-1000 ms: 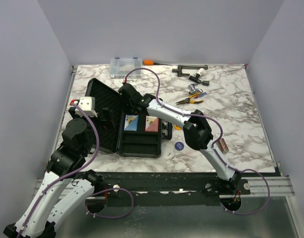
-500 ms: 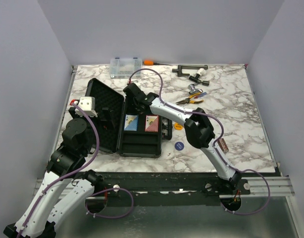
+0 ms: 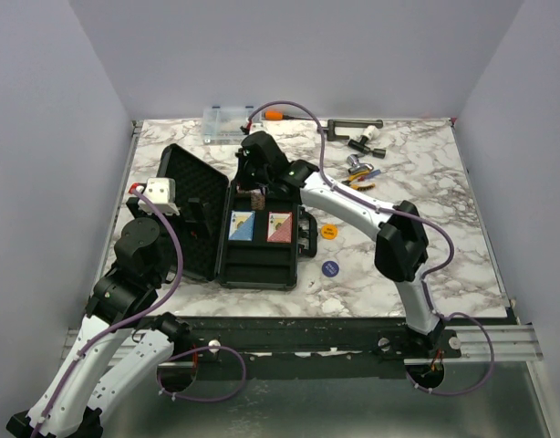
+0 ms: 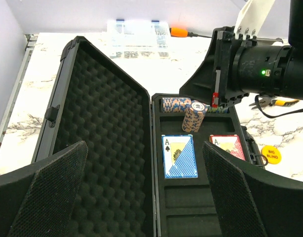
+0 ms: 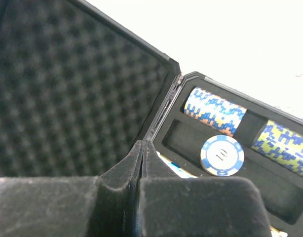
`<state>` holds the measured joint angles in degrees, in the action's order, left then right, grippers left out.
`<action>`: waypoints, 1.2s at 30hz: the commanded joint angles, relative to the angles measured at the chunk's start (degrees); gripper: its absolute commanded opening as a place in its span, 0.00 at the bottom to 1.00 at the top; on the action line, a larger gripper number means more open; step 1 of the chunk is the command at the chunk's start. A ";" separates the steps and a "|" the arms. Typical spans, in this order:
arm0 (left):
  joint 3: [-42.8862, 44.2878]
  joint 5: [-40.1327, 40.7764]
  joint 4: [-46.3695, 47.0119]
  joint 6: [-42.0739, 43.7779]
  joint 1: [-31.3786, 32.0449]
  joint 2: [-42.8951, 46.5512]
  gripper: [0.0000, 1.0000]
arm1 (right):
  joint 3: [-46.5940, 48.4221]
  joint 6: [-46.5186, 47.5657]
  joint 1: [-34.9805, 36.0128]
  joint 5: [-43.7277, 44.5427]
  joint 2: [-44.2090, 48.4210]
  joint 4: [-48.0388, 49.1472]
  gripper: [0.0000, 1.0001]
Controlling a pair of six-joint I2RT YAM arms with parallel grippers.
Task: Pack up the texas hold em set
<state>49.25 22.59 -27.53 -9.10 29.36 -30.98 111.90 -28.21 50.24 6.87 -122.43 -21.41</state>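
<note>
Right tool (image 5: 142, 146) clenched, empty | near upright chip roll (image 4: 193, 117) (in case (image 4: 92, 123)) | left tool (image 4: 143, 158) released

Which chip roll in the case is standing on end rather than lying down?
The chip roll showing its 10 face, on end just behind the blue card deck. The other rolls lie on their sides in the back row of the case.

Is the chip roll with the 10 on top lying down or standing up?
Standing on end, slightly tilted: the chip roll shows its round face upward, while the roll behind it lies sideways in the case.
</note>
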 commanded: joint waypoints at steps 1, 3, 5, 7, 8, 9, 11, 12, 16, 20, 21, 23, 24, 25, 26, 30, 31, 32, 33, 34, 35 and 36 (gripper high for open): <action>-0.56 0.44 -0.33 0.31 -0.27 0.07 0.98 | -2.64 0.99 -1.02 4.92 -0.53 0.57 0.01; -0.54 0.46 -0.41 0.31 -0.27 0.00 0.98 | -2.05 1.32 -1.02 3.86 -1.24 0.27 0.01; -0.56 0.52 -0.41 0.27 -0.22 -0.01 0.98 | -1.69 1.81 -1.02 2.17 -1.86 0.81 0.01; -0.56 0.53 -0.31 0.31 -0.27 -0.11 0.98 | -0.72 2.08 -1.02 0.60 -2.57 0.64 0.01; -0.56 0.53 -0.39 0.31 -0.27 -0.07 0.98 | -0.09 2.08 -1.02 0.22 -3.08 0.26 0.01; -0.57 0.64 -0.34 0.31 -0.27 -0.17 0.98 | 0.52 2.07 -1.02 -0.24 -3.52 -0.08 0.01; -0.56 0.69 -0.41 0.29 -0.34 -0.21 0.98 | 1.64 2.17 -1.02 -0.42 -4.65 -1.38 0.01; -0.56 0.77 -0.40 0.27 -0.33 -0.14 0.98 | 1.57 2.17 -1.02 -0.35 -4.97 -1.94 0.01; -0.56 0.80 -0.42 0.34 -0.31 -0.18 0.98 | 0.23 2.16 -1.02 2.30 -5.49 -4.29 0.01; -0.56 0.55 -0.34 0.31 -0.36 -0.24 0.98 | -5.79 1.72 -1.19 7.36 -3.17 -4.34 0.00; -0.52 0.48 -0.29 0.31 -0.36 -0.19 0.98 | -7.34 1.52 -1.26 7.93 -2.51 -4.25 0.01; -0.48 0.44 -0.39 0.31 -0.35 -0.21 0.98 | -10.51 0.97 -1.67 9.15 -0.96 -4.26 0.01; -0.46 0.44 -0.39 0.31 -0.36 -0.28 0.98 | -11.79 0.68 -1.80 9.99 -0.17 -4.17 0.01; -0.46 0.44 -0.42 0.31 -0.36 -0.21 0.98 | -13.43 0.57 -1.96 10.57 0.67 -4.03 0.01; -0.48 0.46 -0.35 0.31 -0.36 -0.21 0.98 | -14.66 0.43 -2.13 11.22 1.37 -3.72 0.01; -0.43 0.36 -0.34 0.31 -0.36 -0.21 0.98 | -18.53 -0.57 -2.77 11.16 3.52 -3.35 0.01; -0.47 0.35 -0.32 0.29 -0.36 -0.27 0.98 | -18.85 -0.62 -2.86 10.79 3.96 -3.05 0.01; -0.48 0.35 -0.29 0.27 -0.36 -0.35 0.98 | -19.05 -0.61 -2.86 10.44 4.40 -2.94 0.01; -0.48 0.35 -0.42 0.31 -0.37 -0.38 0.98 | -19.04 -0.45 -2.86 9.98 4.74 -2.69 0.01; -0.46 0.35 -0.34 0.31 -0.43 -0.36 0.98 | -18.95 -0.14 -2.87 9.54 5.14 -2.37 0.01; -0.51 0.35 -0.33 0.31 -0.45 -0.38 0.98 | -18.87 0.14 -2.86 8.85 5.49 -1.87 0.01; -0.48 0.42 -0.33 0.31 -0.45 -0.41 0.98 | -18.50 0.67 -2.87 8.26 6.00 -1.52 0.01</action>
<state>49.25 22.57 -27.53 -9.10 29.30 -31.18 93.86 -28.69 48.21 13.91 -119.44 -22.33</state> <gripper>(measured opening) 0.976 0.006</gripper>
